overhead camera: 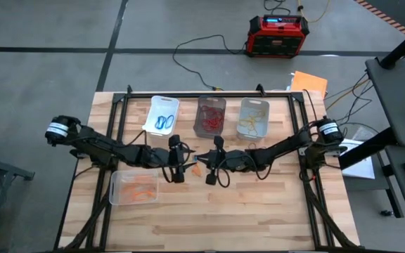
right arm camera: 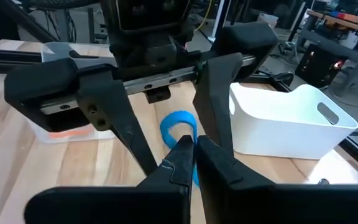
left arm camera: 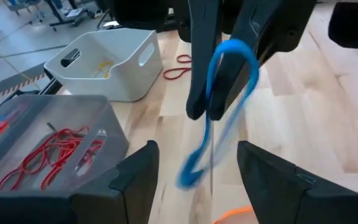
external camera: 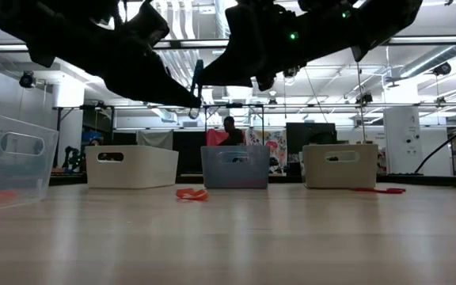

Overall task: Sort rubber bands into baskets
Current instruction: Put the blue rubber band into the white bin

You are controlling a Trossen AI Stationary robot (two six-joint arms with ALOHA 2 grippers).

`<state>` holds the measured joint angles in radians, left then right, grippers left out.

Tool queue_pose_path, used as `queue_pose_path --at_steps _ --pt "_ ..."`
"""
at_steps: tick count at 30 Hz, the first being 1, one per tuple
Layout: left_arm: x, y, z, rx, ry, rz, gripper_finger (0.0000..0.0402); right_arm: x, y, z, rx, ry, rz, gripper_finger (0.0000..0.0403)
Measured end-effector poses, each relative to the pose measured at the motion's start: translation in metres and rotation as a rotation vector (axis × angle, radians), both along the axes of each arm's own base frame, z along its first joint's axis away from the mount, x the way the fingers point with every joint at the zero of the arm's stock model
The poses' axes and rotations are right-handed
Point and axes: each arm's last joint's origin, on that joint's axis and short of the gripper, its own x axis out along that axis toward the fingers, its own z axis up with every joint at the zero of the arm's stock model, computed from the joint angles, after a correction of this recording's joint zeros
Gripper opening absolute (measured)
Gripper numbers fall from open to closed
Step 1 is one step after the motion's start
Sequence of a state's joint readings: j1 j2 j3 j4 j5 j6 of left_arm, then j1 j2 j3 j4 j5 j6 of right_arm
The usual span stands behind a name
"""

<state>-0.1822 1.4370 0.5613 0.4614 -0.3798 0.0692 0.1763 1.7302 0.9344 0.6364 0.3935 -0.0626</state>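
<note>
You see a bench of pale planked wood with a smooth matt finish. The baskets look plastic: white one opaque and slightly glossy, dark one smoky translucent. The blue band looks like soft matt rubber; the pincer fingers are matt black

Left hand spread, right hand pinched.

Blue rubber band lower loop motion-blurred; clear basket cut off by edge.
</note>
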Motion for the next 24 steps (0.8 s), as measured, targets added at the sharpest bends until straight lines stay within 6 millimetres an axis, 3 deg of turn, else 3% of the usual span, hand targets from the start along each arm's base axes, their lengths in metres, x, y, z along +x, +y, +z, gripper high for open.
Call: queue_pose_path --at_steps 5,11,17,24 --pt "-0.0002 0.0 -0.002 0.002 0.015 -0.004 0.0149 0.0006 0.0 0.0009 0.0 -0.001 0.0 0.0009" --pt "-0.0004 -0.0002 -0.0026 0.018 0.027 -0.024 0.0015 0.0005 0.0 0.0008 0.0 -0.001 0.0 0.0009" --pt "-0.0003 -0.0006 -0.0027 0.016 0.029 -0.038 0.0002 0.0002 -0.0001 0.0021 0.061 -0.018 -0.014 0.0025" --pt "-0.0034 0.0 0.0016 0.016 0.03 -0.038 0.0 -0.0025 -0.0016 0.0055 0.081 0.0 -0.035 0.0097"
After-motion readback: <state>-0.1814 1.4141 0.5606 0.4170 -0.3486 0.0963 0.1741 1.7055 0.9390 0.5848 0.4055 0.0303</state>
